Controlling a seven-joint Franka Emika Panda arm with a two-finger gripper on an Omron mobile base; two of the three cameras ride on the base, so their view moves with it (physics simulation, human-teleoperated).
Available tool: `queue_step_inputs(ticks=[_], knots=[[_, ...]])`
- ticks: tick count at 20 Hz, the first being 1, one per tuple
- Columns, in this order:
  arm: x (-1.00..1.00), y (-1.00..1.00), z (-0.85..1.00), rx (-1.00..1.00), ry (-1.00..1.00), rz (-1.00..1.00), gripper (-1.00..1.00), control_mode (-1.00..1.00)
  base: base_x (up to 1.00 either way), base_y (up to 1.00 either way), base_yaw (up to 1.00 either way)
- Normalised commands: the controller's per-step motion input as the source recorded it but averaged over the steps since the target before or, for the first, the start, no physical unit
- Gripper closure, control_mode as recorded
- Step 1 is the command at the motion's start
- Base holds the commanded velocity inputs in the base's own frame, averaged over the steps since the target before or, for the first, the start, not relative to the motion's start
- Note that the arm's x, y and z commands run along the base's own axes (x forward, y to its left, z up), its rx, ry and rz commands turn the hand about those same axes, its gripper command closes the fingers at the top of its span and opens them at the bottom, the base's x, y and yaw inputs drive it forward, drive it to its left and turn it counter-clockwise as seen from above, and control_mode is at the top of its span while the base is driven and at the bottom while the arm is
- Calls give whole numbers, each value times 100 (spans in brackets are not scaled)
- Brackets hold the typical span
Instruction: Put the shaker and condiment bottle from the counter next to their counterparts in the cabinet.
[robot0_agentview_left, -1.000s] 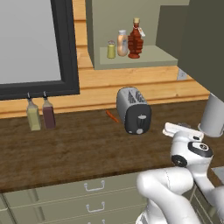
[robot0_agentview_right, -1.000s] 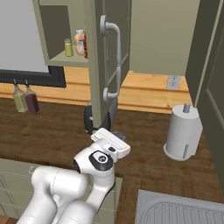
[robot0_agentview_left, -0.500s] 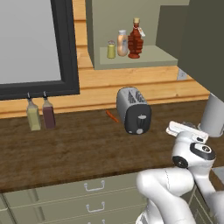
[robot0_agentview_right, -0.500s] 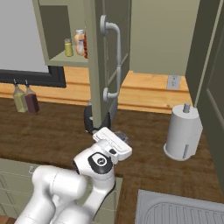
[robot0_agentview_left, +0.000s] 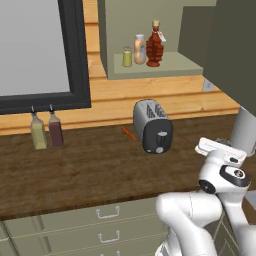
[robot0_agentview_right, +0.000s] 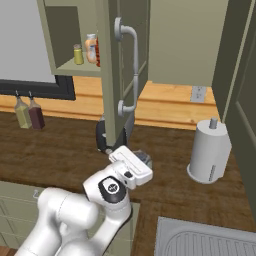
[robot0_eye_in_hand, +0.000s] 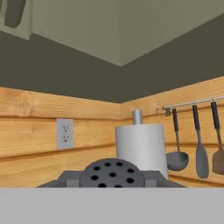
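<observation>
The shaker's dark grey perforated cap (robot0_eye_in_hand: 113, 172) sits right between my fingertips in the hand view, and my gripper (robot0_agentview_right: 142, 160) is shut on the shaker low over the counter (robot0_agentview_left: 90, 170), right of the toaster. In the cabinet (robot0_agentview_left: 170, 65) the dark red condiment bottle (robot0_agentview_left: 155, 46) stands on the shelf beside the counterparts, a pale orange bottle (robot0_agentview_left: 140, 49) and a small yellow-green shaker (robot0_agentview_left: 127, 56). The right base view has the yellow-green shaker (robot0_agentview_right: 78, 54) and orange bottle (robot0_agentview_right: 91, 48) in the same cabinet, with the red bottle mostly behind the open door.
A grey toaster (robot0_agentview_left: 152, 126) stands mid-counter. The open cabinet door (robot0_agentview_right: 125, 65) with its long handle hangs just over my hand. A paper towel roll (robot0_agentview_right: 209, 151) is to the right, a sink (robot0_agentview_right: 210, 240) at the front right. Two bottles (robot0_agentview_left: 46, 131) stand under the window.
My hand has drifted a little to the right with the shaker still in its grip. Nothing in the cabinet or on the counter has moved.
</observation>
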Motion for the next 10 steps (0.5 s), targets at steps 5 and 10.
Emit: queue_step_inputs(ticks=[5,10], knots=[[7,100,0,-24,0,17,100,-100,0,0,0],[0,41,0,-5,0,5,100,-100,0,0,0]])
